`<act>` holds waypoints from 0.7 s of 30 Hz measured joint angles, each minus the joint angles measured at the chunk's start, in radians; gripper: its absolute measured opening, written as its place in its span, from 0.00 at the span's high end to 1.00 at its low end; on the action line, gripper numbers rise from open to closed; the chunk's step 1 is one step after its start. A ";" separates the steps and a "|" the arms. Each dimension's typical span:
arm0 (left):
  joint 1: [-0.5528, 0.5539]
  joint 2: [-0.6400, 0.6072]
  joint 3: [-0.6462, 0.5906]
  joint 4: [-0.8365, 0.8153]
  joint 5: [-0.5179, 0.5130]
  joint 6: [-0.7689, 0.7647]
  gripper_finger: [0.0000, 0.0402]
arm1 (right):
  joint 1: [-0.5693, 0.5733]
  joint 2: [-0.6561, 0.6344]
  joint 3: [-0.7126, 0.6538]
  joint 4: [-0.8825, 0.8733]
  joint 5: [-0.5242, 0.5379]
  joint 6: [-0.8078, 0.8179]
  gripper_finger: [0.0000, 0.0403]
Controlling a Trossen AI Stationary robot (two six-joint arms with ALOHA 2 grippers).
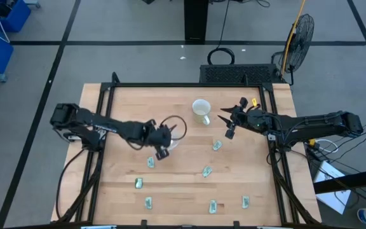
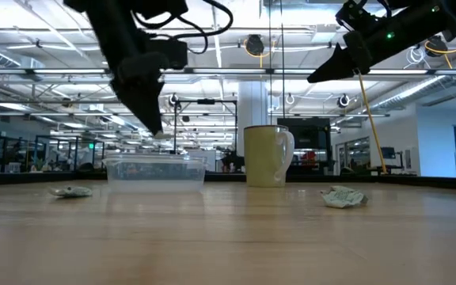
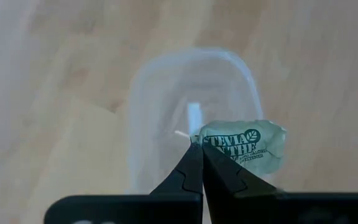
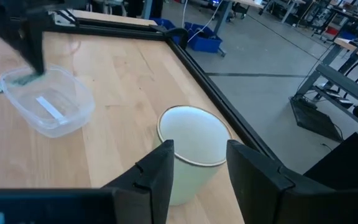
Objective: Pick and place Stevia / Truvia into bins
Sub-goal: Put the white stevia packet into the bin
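Observation:
My left gripper (image 3: pixel 199 149) hangs shut on a pale green Stevia packet (image 3: pixel 246 148) just above the clear plastic bin (image 3: pixel 166 93), which stands on the table left of the white mug (image 1: pixel 201 110). A small white strip (image 4: pixel 48 107) lies on the bin's floor. Several more packets lie flat on the wood, among them one (image 1: pixel 151 162) near the bin, one (image 1: pixel 217 145) and one (image 1: pixel 206 171). My right gripper (image 4: pixel 199 152) hovers open above the table, beside the mug (image 4: pixel 188 149) and clear of it. My left gripper pinches the packet by one short end (image 3: pixel 205 143) between its two fingertips. The fingers (image 2: pixel 150 119) slant downward over the bin. The rest of the packet sticks out sideways from the tips, lifted clear of the bin and the table.
A black frame (image 1: pixel 107 95) runs around the wooden table. The mug (image 2: pixel 267 154) stands close to the bin (image 2: pixel 155 172) on its right. Loose packets (image 1: pixel 213 206) also lie along the near edge. Bare wood lies between them.

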 joint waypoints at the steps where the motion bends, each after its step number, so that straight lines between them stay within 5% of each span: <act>1: -0.006 -0.001 -0.027 0.046 -0.016 -0.012 0.99 | 0.000 0.000 0.000 0.000 0.000 0.000 0.65; 9: 0.027 0.009 -0.108 0.113 -0.065 -0.110 0.95 | 0.000 0.000 0.000 0.000 0.000 0.000 0.65; 21: 0.071 0.065 -0.134 0.332 -0.038 0.020 0.94 | 0.000 0.014 -0.043 0.004 -0.002 -0.065 0.65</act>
